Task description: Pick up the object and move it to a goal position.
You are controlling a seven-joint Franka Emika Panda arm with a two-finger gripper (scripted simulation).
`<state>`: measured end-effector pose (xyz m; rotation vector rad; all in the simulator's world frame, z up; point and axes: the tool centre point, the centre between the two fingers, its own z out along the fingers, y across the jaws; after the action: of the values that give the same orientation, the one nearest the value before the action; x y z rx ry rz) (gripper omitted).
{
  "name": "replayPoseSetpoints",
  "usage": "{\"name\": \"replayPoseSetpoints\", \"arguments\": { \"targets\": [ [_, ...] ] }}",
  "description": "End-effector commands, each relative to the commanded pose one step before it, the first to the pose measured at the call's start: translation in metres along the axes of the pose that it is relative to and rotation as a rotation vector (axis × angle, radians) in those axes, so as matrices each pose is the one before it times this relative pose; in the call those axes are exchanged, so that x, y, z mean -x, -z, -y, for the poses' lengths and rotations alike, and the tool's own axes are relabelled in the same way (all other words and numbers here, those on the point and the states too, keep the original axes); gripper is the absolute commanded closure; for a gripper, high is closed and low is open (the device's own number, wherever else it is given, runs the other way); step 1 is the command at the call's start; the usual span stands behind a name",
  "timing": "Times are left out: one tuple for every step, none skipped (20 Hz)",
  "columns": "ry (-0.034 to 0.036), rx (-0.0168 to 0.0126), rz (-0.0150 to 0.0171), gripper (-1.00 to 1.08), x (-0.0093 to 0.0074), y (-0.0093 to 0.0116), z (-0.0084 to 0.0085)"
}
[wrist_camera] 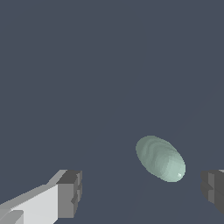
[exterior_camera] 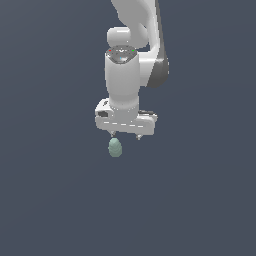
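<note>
The object (exterior_camera: 115, 147) is a small pale teal-green egg-shaped lump on the dark grey floor. In the exterior view it lies just below the white gripper (exterior_camera: 125, 135), slightly toward the exterior view's left of its middle. In the wrist view the object (wrist_camera: 160, 158) lies between the two dark finger pads (wrist_camera: 70, 192), closer to one of them and touching neither. The gripper (wrist_camera: 142, 192) is open and empty, with its fingers spread wider than the object.
The white arm (exterior_camera: 132, 60) rises above the gripper to the top of the exterior view. The plain dark grey floor (exterior_camera: 50, 200) surrounds the object on all sides.
</note>
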<state>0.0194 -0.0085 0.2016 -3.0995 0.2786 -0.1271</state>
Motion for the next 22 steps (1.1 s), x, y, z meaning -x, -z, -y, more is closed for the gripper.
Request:
{"name": "replayPoseSetpoints", "arguments": {
  "targets": [
    [-0.05951, 0.00615, 0.01241, -0.92, 0.0037, -0.00902, -0.0098],
    [-0.0276, 0.003, 0.00553, -0.92, 0.00147, -0.00412, -0.00453],
    [-0.02942, 0.00334, 0.0058, -0.92, 0.00147, -0.00437, -0.00487],
    [-0.02979, 0.00353, 0.00577, -0.92, 0.00138, -0.00441, -0.00495],
    [-0.02803, 0.00345, 0.00534, -0.92, 0.00119, -0.00414, -0.00469],
    [-0.02623, 0.00334, 0.00492, -0.92, 0.00102, -0.00386, -0.00441],
    [-0.02444, 0.00321, 0.0045, -0.92, 0.00087, -0.00358, -0.00413],
    [-0.02262, 0.00306, 0.0041, -0.92, 0.00073, -0.00331, -0.00383],
    [-0.02083, 0.00288, 0.00372, -0.92, 0.00061, -0.00304, -0.00354],
    [-0.01903, 0.00269, 0.00335, -0.92, 0.00051, -0.00277, -0.00325],
    [-0.01721, 0.00248, 0.00299, -0.92, 0.00042, -0.0025, -0.00294],
    [-0.01541, 0.00226, 0.00264, -0.92, 0.00034, -0.00223, -0.00264],
    [-0.01359, 0.00202, 0.0023, -0.92, 0.00027, -0.00197, -0.00233],
    [-0.01178, 0.00177, 0.00198, -0.92, 0.00021, -0.0017, -0.00202],
    [-0.00997, 0.00151, 0.00166, -0.92, 0.00017, -0.00144, -0.00171],
    [-0.00817, 0.00125, 0.00135, -0.92, 0.00012, -0.00118, -0.00141],
    [-0.00632, 0.00097, 0.00104, -0.92, 0.0001, -0.00091, -0.00108],
    [-0.00457, 0.00071, 0.00075, -0.92, 0.00005, -0.00066, -0.0008],
    [-0.00269, 0.00042, 0.00044, -0.92, 0.00004, -0.00039, -0.00045],
    [-0.00095, 0.00015, 0.00015, -0.92, 0.0, -0.00014, -0.00018],
    [0.0053, -0.00053, -0.00048, -0.92, -0.00006, 0.00055, 0.00063],
    [0.0, 0.0, 0.0, -0.92, 0.00002, -0.00038, 0.00001]
  ]
}}
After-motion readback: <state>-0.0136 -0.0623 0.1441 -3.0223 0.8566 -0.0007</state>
